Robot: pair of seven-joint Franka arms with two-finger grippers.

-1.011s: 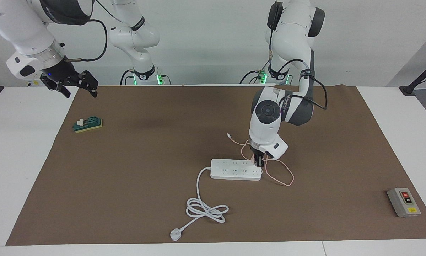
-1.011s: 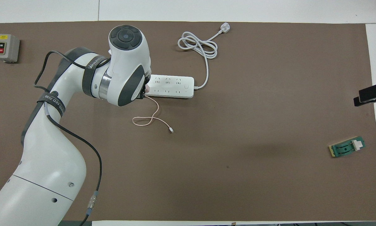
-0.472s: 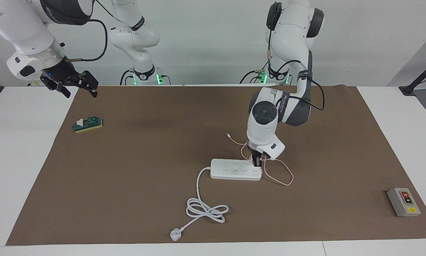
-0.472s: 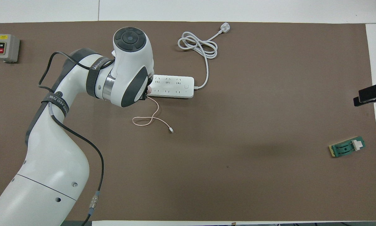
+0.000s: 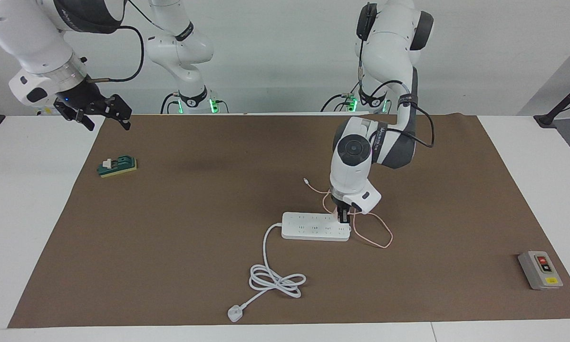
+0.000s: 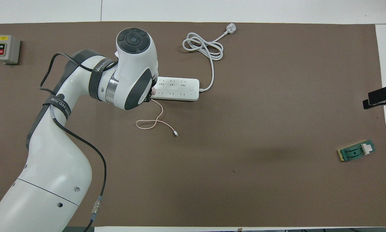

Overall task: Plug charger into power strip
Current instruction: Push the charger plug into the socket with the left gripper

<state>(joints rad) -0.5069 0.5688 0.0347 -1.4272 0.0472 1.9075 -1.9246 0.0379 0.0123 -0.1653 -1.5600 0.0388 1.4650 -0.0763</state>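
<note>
Charger (image 5: pixel 338 212) clenched in our left gripper (image 5: pixel 343 219), pressed at power strip (image 5: pixel 313 226) end socket, prongs down, for insertion. Our right gripper (image 5: pixel 105 116) waits, released, over mat's side edge.

A white table (image 5: pixel 28 199) carries a brown mat (image 5: pixel 194 213) bearing the power strip (image 5: pixel 313 227), grey button box (image 5: pixel 539 270) and green block (image 5: pixel 118 166).

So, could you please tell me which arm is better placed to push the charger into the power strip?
The left: its hand grips the charger right over the power strip. The right hand waits open at the mat's edge.
</note>
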